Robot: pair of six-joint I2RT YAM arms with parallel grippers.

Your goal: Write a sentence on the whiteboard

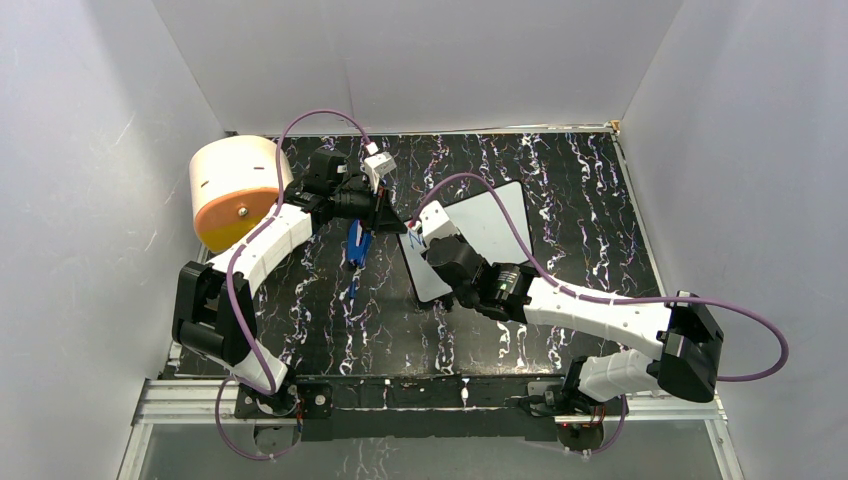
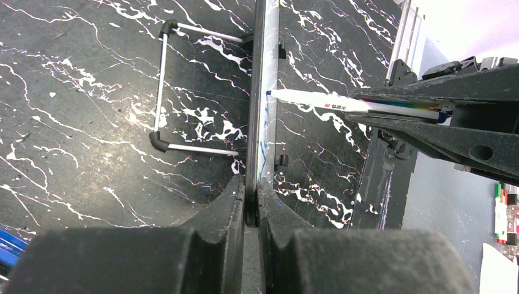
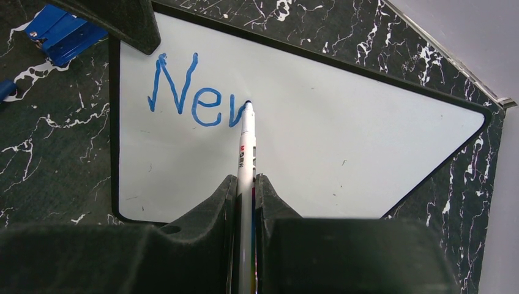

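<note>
left jaws pinch whiteboard (image 3: 343, 141) edge | right jaws pinch marker (image 3: 246, 153) | blue object (image 3: 61, 33) beside whiteboard

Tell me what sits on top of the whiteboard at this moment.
On the whiteboard: blue letters "Ne" and a started "w", the marker tip touching there, held by the right hand. The left hand clamps and covers one corner.

table (image 1: 570, 190): black marbled | on it: whiteboard (image 1: 480, 235), blue object (image 1: 358, 243), orange cylinder (image 1: 235, 190)

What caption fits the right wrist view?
Right gripper holds a marker to the whiteboard; the sentence reads "Ne" plus a partial letter.
</note>
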